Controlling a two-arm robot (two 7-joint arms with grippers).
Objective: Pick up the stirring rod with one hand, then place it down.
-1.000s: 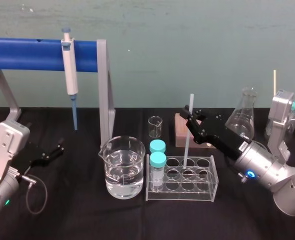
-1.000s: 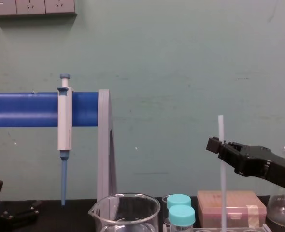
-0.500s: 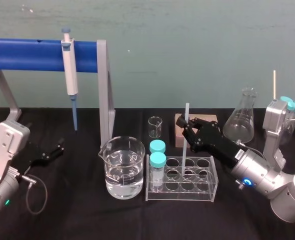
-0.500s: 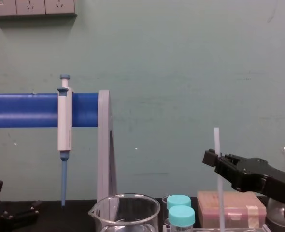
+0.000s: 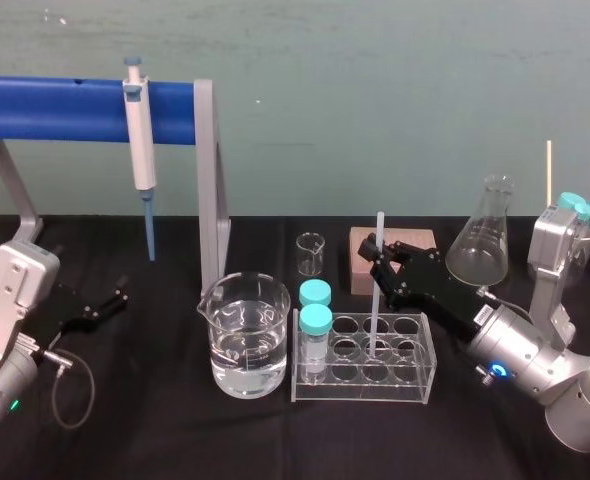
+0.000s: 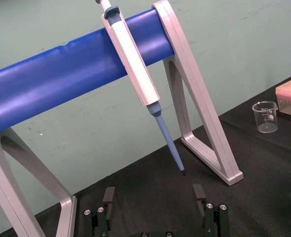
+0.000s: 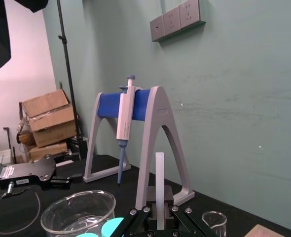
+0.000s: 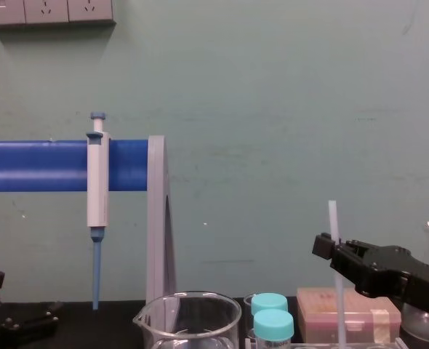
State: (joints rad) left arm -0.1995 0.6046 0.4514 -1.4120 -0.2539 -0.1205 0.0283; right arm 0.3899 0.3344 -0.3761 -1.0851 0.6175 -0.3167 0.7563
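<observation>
The stirring rod (image 5: 379,290) is a thin white rod standing upright, its lower end down in a middle well of the clear tube rack (image 5: 363,372). My right gripper (image 5: 380,256) is shut on the rod's upper part, reaching in from the right. In the chest view the stirring rod (image 8: 335,269) passes through the black right gripper (image 8: 332,251). The right wrist view has the stirring rod (image 7: 160,185) rising from between the shut fingers. My left gripper (image 5: 103,303) rests open on the black table at the far left, with its fingers (image 6: 108,196) spread and nothing between them.
A beaker of water (image 5: 243,335) stands left of the rack, with two teal-capped tubes (image 5: 315,320) in the rack's left wells. A small beaker (image 5: 311,254), a brown box (image 5: 360,268) and a conical flask (image 5: 483,240) stand behind. A pipette (image 5: 140,140) hangs on the blue stand (image 5: 55,108).
My right gripper has come down with the rod. The rod's top now stands lower and its lower end sits deeper in the rack. The left arm has not moved.
</observation>
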